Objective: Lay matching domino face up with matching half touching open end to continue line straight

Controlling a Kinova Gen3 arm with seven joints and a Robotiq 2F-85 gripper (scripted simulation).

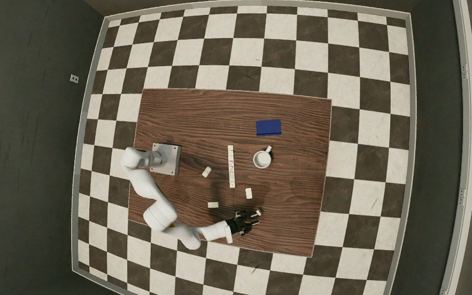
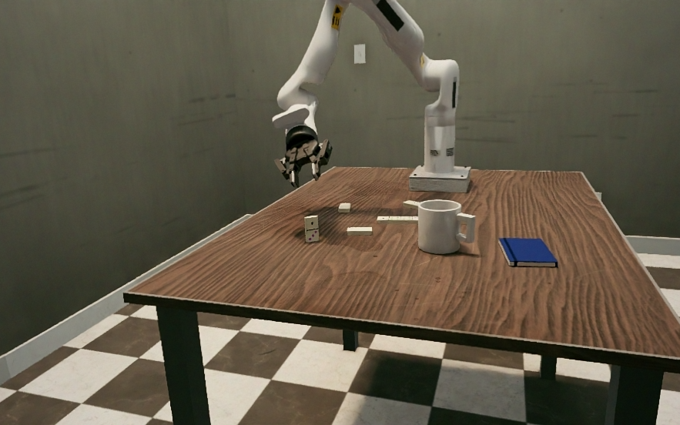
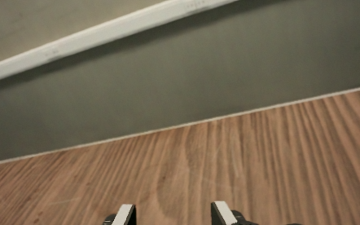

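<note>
The line of dominoes (image 1: 231,176) (image 2: 397,218) lies flat, face up; its end at the left in the exterior view shows one pip. A domino (image 1: 259,211) (image 2: 311,229) stands upright on its short end, its face towards the exterior camera: one pip above, three pink pips below. Two dominoes lie flat with plain tops: one (image 1: 249,193) (image 2: 359,231) near the line's one-pip end, one (image 1: 213,204) (image 2: 344,208) farther back. Another domino (image 1: 206,171) (image 2: 410,203) lies towards the base with a line across its middle; pips unclear. My gripper (image 1: 256,218) (image 2: 305,182) (image 3: 173,213) is open and empty, above the table.
A white mug (image 1: 262,159) (image 2: 439,226) stands beside the line, on the side away from the robot base (image 1: 167,159) (image 2: 439,179). A blue notebook (image 1: 268,127) (image 2: 528,251) lies beyond the mug. The wrist view shows only table top (image 3: 184,163) and wall past the fingers.
</note>
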